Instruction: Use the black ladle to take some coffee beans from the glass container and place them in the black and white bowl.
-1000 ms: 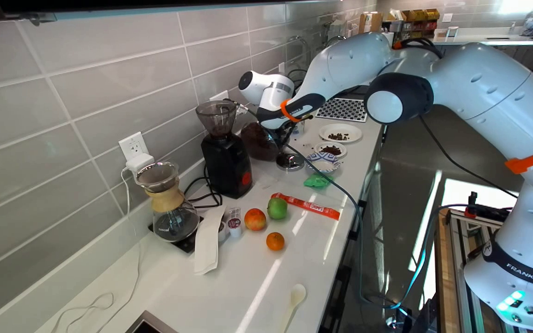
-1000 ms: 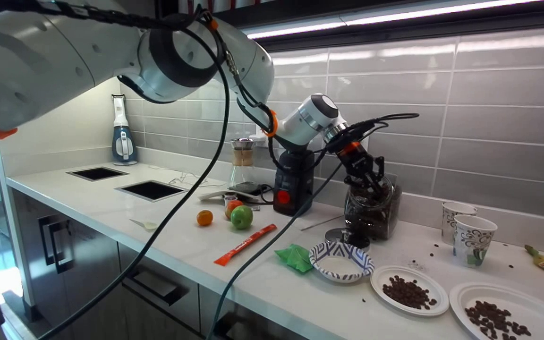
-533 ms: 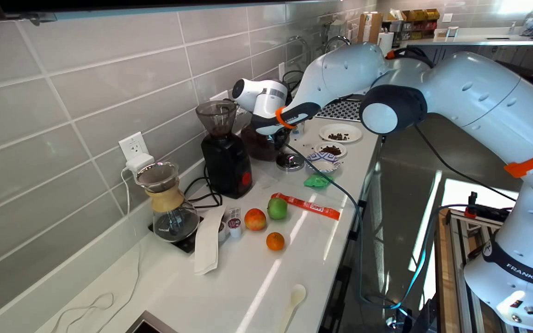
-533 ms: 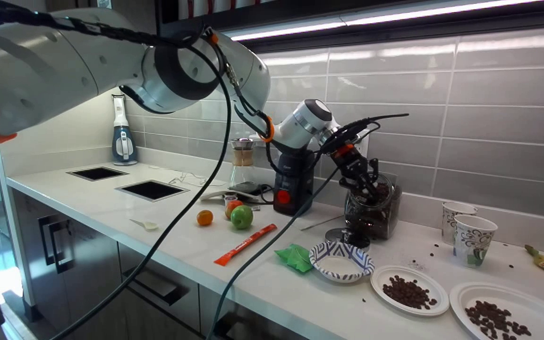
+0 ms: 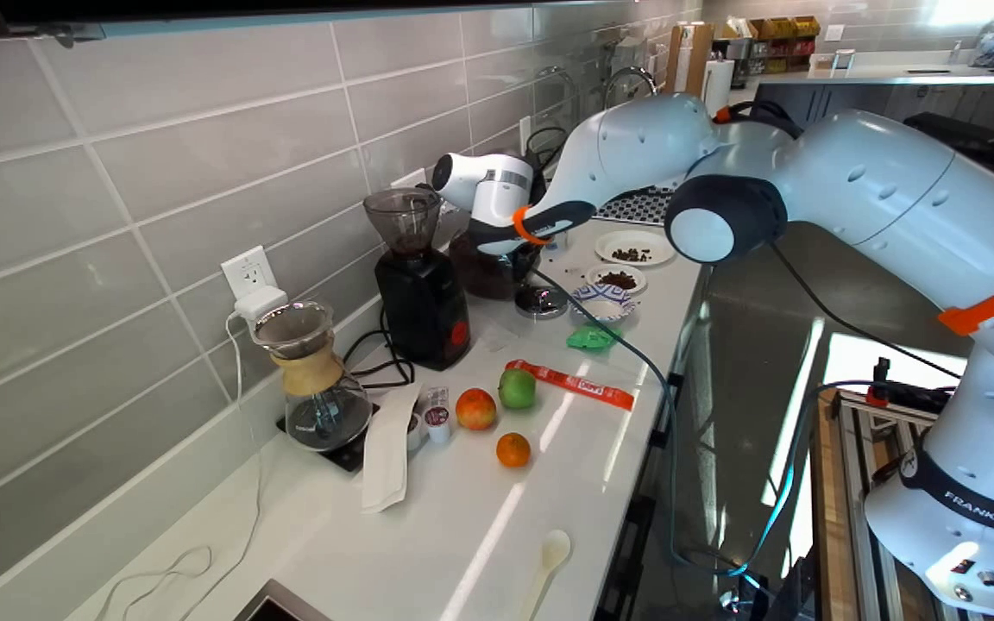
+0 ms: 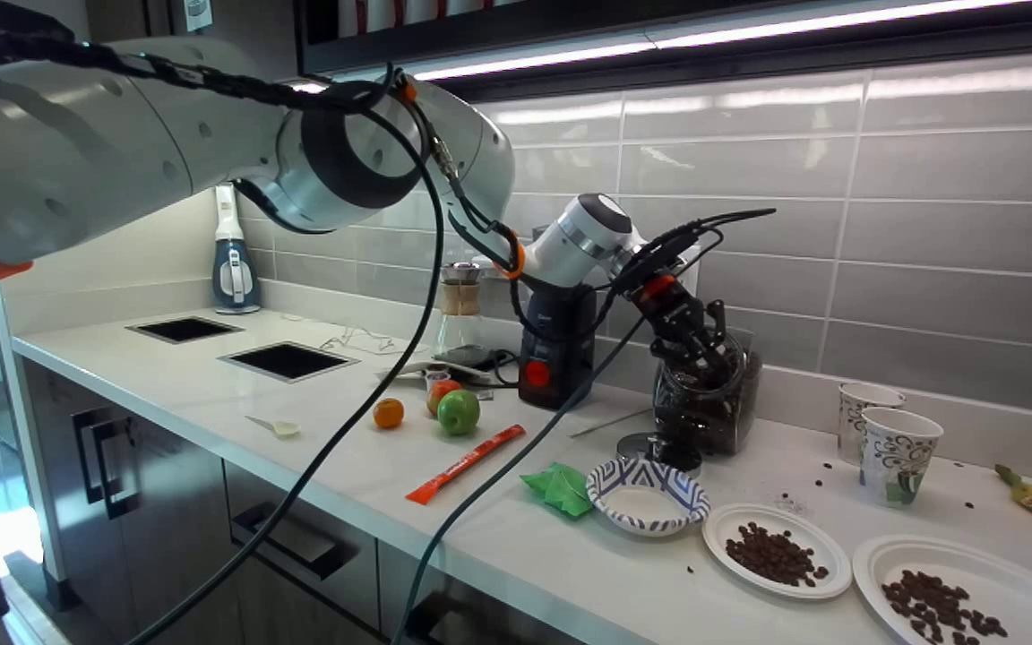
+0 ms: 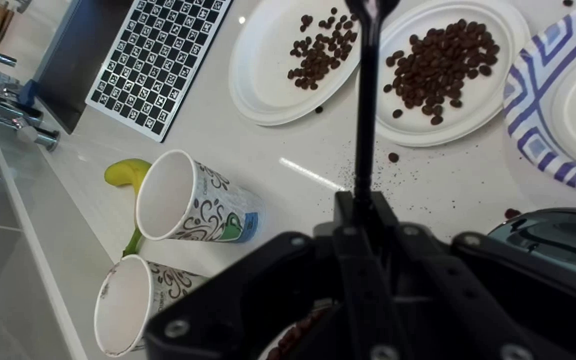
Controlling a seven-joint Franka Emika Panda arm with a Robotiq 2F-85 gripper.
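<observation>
Wrist view, pincer (image 7: 363,206) clamped on black ladle (image 7: 366,110), exterior views, arm (image 6: 483,148) slanting down to glass container (image 6: 713,423)

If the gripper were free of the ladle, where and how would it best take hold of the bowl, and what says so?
Likely by the rim of the bowl, pinched from above on the side facing the front edge of the counter. The bowl sits upright, its sides flaring up to a raised rim, while the green wrapper and the small plate closely flank it.

Smooth ladle (image 7: 366,110), glossy glass container (image 6: 711,421), paper bowl (image 6: 647,503)
</observation>
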